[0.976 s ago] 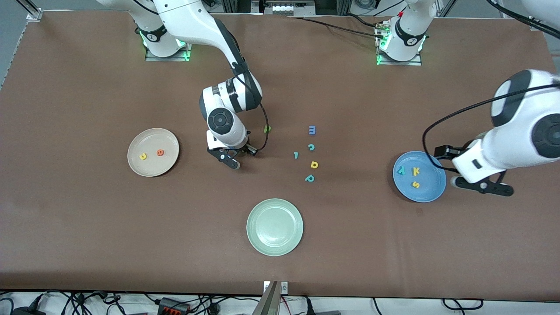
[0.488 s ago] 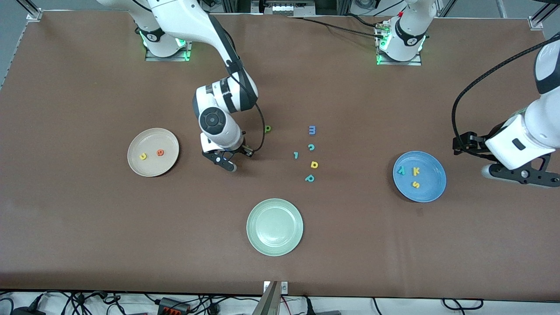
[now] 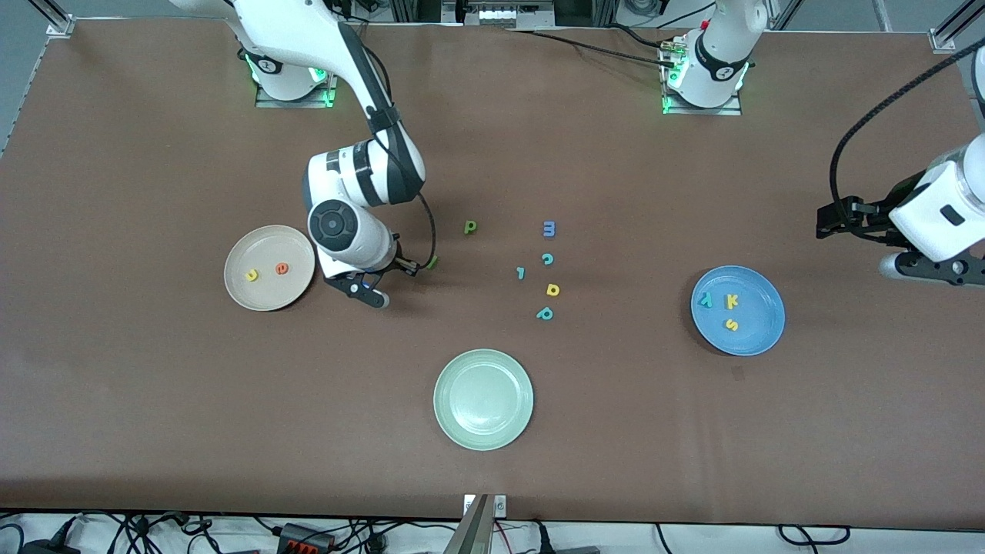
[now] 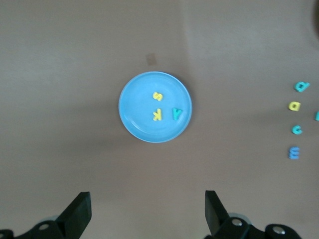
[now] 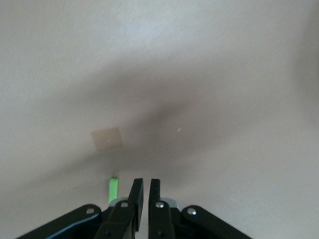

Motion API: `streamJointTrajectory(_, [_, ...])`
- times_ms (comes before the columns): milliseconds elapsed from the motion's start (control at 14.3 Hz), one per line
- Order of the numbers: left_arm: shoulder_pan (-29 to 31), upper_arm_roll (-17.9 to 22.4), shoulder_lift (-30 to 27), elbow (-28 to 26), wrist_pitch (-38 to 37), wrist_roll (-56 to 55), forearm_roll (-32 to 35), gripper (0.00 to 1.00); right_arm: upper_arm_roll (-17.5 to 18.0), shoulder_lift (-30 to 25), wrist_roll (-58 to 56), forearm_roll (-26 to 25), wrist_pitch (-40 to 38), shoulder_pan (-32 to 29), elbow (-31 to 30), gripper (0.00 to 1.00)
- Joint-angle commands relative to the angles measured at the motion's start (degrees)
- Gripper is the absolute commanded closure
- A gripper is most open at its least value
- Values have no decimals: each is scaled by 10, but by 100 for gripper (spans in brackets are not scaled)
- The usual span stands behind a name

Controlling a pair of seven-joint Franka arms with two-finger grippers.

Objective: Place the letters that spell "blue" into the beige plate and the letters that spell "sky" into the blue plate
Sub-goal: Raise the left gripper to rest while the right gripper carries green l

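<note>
While my right gripper (image 3: 375,297) is clamped shut on nothing over bare brown table (image 3: 154,400) just beside the round beige plate's rim (image 3: 308,281), the dark green straight-bar letter l (image 3: 433,262) lies loose right next to it. The left gripper (image 3: 935,271) waits wide open near the round blue plate (image 3: 758,338).

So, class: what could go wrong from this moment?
1. The right hand, by the beige plate, is shut with nothing between its fingers; the dark green l lies on the table, so it may deliver nothing.
2. The teal l could be mistaken for it.
The left hand waits open near the blue plate.

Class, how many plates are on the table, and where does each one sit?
3: the beige plate at the right arm's end, the blue plate at the left arm's end, the pale green plate between them, nearest the front camera.
</note>
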Motion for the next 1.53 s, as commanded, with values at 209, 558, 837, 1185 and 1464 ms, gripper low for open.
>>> streamJointTrajectory(209, [-67,87,-160,-243,172,11,-41,0,1,18,9,59,33,20,-5,84])
streamJointTrajectory(558, [-52,85,-168,-244,200,27,-35,0,1,32,19,86,61,29,-6,79])
streamJointTrajectory(837, [-33,63,-180,-242,171,20,-33,0,2,44,42,87,82,47,-5,78])
streamJointTrajectory(1185, [-33,56,-159,-209,131,15,-34,0,2,48,42,87,81,48,-9,78])
streamJointTrajectory(1464, [-38,55,-149,-191,124,18,-33,0,2,54,43,87,82,49,-10,74])
